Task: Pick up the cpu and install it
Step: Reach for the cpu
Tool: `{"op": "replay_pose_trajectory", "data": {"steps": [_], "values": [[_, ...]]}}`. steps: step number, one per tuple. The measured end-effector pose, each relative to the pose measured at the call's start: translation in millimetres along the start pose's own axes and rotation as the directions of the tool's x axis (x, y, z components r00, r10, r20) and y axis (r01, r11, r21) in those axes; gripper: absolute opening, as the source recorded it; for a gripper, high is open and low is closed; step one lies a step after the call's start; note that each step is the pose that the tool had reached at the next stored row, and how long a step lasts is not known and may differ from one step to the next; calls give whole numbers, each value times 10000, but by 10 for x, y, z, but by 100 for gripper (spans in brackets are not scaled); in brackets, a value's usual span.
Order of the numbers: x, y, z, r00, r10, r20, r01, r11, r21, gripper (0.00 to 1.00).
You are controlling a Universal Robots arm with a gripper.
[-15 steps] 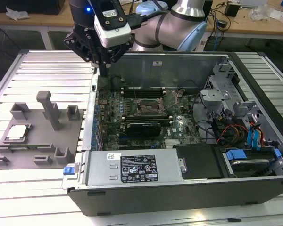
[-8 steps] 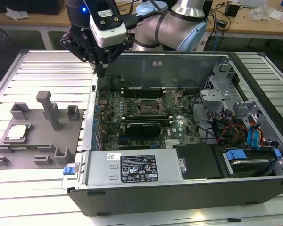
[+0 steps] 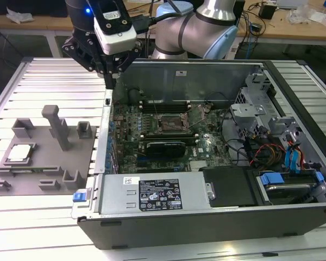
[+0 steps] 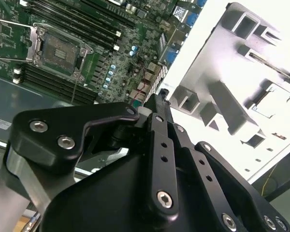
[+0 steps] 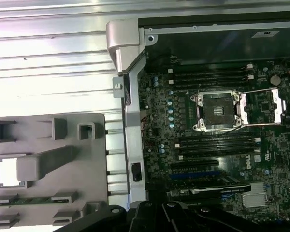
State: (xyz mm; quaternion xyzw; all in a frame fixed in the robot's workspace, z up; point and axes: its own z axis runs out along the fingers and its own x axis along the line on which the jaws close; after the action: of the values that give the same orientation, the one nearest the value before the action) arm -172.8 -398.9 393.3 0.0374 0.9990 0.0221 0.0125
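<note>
The cpu point(image 3: 20, 153) is a silver square chip lying flat in a recess of the grey plastic fixture point(image 3: 43, 179), at the exterior view's left. It also shows in the second wrist view, cpu point(image 4: 275, 101), and in the first wrist view, cpu point(image 5: 6, 171), partly behind a grey post. The dark socket point(image 3: 171, 124) on the motherboard stands with its metal frame swung open, socket point(image 5: 217, 111), socket point(image 4: 60, 50). My gripper point(image 3: 109, 84) hangs above the case's rear left corner, between fixture and motherboard, fingers together and holding nothing; its fingertips point(image 4: 160, 96) point down at the case wall.
The open computer case point(image 3: 152, 223) holds the power supply point(image 3: 152, 193) at the front and drive cages with cables point(image 3: 282, 157) at the exterior view's right. Grey blocks and a tall post point(image 3: 57, 125) stand on the fixture. A ribbed metal table point(image 3: 32, 76) lies underneath.
</note>
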Motion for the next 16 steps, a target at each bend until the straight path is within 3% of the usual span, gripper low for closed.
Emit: {"op": "replay_pose_trajectory", "data": {"steps": [16], "values": [[211,-16,-6,10000,1,0,-1,10000,1,11]]}}
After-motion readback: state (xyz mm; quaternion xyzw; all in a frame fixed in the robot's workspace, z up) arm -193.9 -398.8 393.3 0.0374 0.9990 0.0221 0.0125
